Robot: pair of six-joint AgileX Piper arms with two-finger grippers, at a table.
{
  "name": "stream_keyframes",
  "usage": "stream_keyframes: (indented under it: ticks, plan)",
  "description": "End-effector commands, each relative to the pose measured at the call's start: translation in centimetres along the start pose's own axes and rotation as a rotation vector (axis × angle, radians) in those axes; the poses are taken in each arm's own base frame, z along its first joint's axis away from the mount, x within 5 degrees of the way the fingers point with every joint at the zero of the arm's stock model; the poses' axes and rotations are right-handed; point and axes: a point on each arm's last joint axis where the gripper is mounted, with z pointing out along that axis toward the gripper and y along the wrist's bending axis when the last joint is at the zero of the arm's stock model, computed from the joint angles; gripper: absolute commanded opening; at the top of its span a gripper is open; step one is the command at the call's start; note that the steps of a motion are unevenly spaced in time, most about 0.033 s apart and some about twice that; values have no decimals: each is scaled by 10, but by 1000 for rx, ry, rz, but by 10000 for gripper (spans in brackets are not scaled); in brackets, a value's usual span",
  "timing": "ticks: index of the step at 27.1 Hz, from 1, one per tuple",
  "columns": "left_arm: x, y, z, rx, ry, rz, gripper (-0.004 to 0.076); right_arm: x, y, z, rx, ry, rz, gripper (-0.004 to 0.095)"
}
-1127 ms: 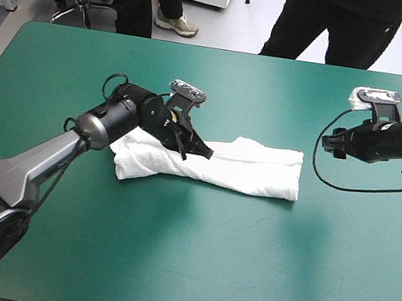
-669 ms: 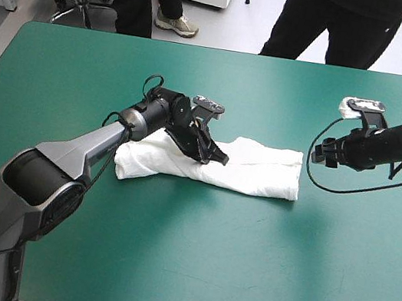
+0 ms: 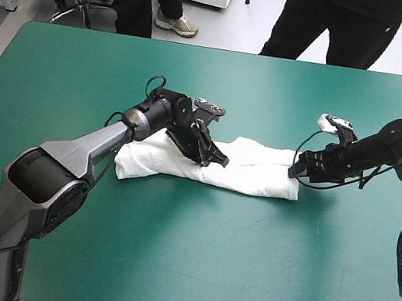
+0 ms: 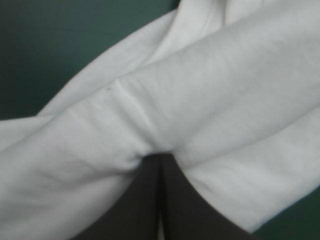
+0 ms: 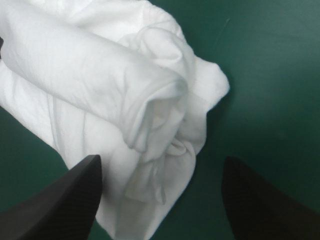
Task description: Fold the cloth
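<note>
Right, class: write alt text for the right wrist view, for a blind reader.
A folded white T-shirt lies on the teal-green table, its rolled end toward the camera. The right claw is open, its black fingers apart, that end just ahead between them.

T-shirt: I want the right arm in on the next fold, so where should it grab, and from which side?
Probably the T-shirt's bunched right end, from the table's right side: the layers there roll into a thick lip, just ahead of the open right gripper.
</note>
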Motion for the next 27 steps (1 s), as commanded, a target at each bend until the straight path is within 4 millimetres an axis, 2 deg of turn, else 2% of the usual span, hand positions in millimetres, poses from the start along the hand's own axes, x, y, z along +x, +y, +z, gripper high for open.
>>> stream_keyframes:
  ticks: [1,7,10,15,22,27]
  plan:
    - [-6,-8,-21,13,-49,13,-15,-7,8,-6,-67,-52,-8,645]
    - [-6,-7,-21,6,-46,18,-15,-7,-1,12,-123,-20,11,641]
    - [-6,-6,-21,2,-45,21,-17,-8,1,17,-139,-11,6,588]
    - [-5,-6,-21,1,-37,22,-17,-8,3,23,-143,5,-1,421]
    - [-4,-7,-21,3,-29,22,-17,-10,4,26,-148,-1,-3,7]
    - [-4,-7,-21,3,-28,22,-17,-22,14,14,-196,-33,-27,-13]
